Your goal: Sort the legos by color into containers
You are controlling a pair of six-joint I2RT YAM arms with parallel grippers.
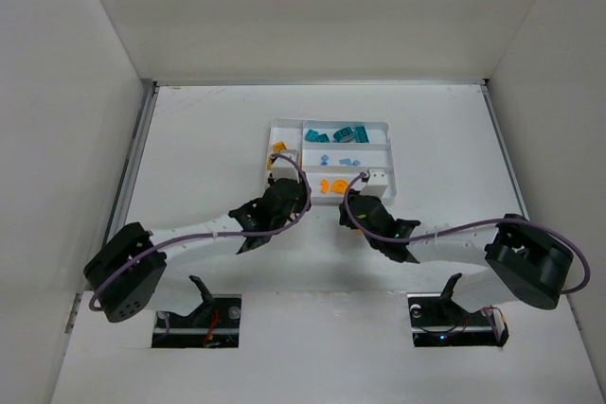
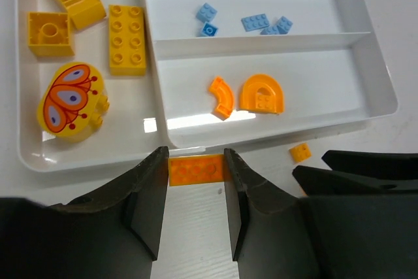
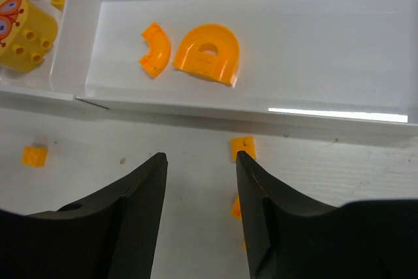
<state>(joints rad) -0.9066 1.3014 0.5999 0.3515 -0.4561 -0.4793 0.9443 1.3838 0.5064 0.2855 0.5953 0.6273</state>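
orange brick [image 2: 196,169] clamped between the left fingers [image 2: 147,194]

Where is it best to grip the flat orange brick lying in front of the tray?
At its two short ends, from straight above. The brick lies flat with one long side by the tray wall, so no finger fits there. The left gripper has a finger on each end.

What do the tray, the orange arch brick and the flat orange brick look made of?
The white tray: likely moulded plastic, glossy; bright glare on its floor, thin rounded walls. The orange arch brick and flat orange brick: hard plastic by the look, smooth satin sheen, crisply moulded studs.
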